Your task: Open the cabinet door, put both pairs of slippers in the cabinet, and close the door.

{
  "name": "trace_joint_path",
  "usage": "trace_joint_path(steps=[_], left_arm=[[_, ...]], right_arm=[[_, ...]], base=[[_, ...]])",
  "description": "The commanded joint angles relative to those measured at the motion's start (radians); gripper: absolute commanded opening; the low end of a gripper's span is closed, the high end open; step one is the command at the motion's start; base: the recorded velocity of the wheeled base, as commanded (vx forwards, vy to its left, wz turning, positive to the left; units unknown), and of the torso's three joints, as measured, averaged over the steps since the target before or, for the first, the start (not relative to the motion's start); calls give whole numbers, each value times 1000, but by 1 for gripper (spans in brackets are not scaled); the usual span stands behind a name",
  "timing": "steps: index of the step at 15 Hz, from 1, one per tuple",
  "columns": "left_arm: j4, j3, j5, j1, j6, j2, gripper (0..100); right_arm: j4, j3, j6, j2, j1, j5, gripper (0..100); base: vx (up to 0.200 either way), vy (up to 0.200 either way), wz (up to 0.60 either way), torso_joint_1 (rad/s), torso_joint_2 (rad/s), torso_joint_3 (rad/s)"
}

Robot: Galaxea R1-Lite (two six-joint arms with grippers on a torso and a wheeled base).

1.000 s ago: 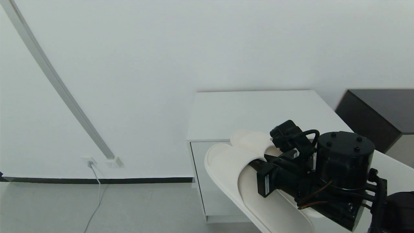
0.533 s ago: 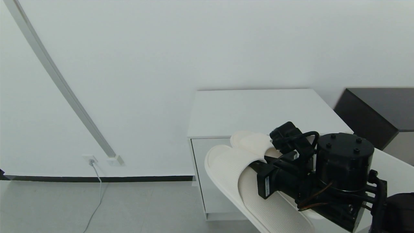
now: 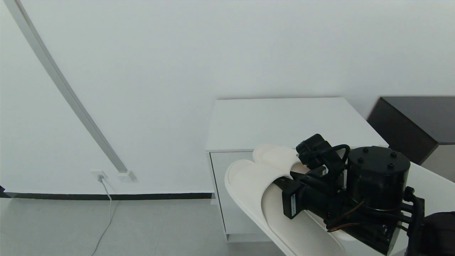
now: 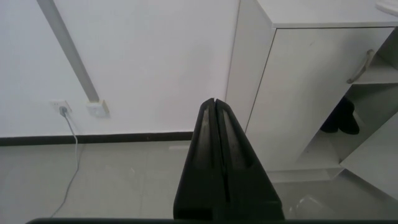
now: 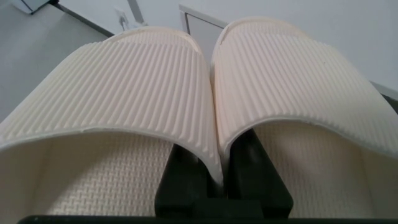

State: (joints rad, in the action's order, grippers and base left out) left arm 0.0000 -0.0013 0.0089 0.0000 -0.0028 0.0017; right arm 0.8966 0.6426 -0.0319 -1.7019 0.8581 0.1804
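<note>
A pair of cream ribbed slippers hangs side by side in the air in front of the white cabinet, near its left front corner. My right gripper is shut on the two straps where they meet; the slippers hide most of its fingers. My left gripper is shut and holds nothing, held high and pointing forward. A door panel with a curved handle stands beside an open compartment with a shelf and a dark thing inside.
A dark grey block stands to the right of the cabinet. A slanted grey rail runs down the white wall to a socket with a cable trailing onto the floor. Open floor lies left of the cabinet.
The head camera shifted slightly a second ago, so the cabinet sits a little higher in the picture. My right gripper keeps the slippers in the same hold.
</note>
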Motion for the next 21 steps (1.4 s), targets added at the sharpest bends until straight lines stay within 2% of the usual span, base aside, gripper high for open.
trace_joint_path(steps=[1, 18, 21], left_arm=[[0, 1, 0, 0, 0, 0, 0], [0, 0, -1, 0, 0, 0, 0], [2, 0, -1, 0, 0, 0, 0]], right_arm=[[1, 0, 0, -4, 1, -1, 0], [1, -7, -3, -4, -1, -7, 0], [1, -14, -5, -4, -1, -9, 0]], base=[[0, -200, 0, -2, 7, 7], [0, -200, 0, 3, 4, 1], [0, 0, 0, 0, 0, 0]])
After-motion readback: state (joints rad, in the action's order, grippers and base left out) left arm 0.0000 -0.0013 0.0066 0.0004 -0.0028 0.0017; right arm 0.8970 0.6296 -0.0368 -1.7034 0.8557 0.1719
